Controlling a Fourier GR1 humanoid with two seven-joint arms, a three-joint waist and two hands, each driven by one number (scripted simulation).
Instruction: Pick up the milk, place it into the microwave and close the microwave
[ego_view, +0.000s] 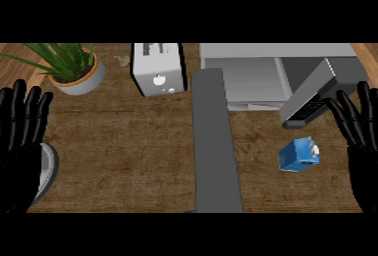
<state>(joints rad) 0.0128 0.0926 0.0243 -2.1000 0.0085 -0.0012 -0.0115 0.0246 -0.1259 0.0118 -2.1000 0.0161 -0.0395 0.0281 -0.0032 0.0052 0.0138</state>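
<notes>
My right hand (356, 131) stood at the counter's right edge, fingers straight and spread apart, holding nothing. The milk (299, 155), a small blue carton with a white cap, sat on the counter (125, 150) just inward of that hand, a little below the level of my fingertips and near the right edge. It looked tilted, its long axis running slantwise from the lower left up toward the cap at the upper right, so I judged that a reach sideways across to the left, with the palm turned toward the carton, would meet its flank rather than its end. My left hand (23, 125) rested open at the counter's left edge, fingers up and apart, well away from the carton and across the grey strip (214, 150) down the middle, so the right was plainly the nearer one for the pick. The microwave (258, 75) sat at the far right corner with its door (317, 95) swung open as the grey strip down the middle, and its keypad panel just beyond the milk and close to my right fingertips.
</notes>
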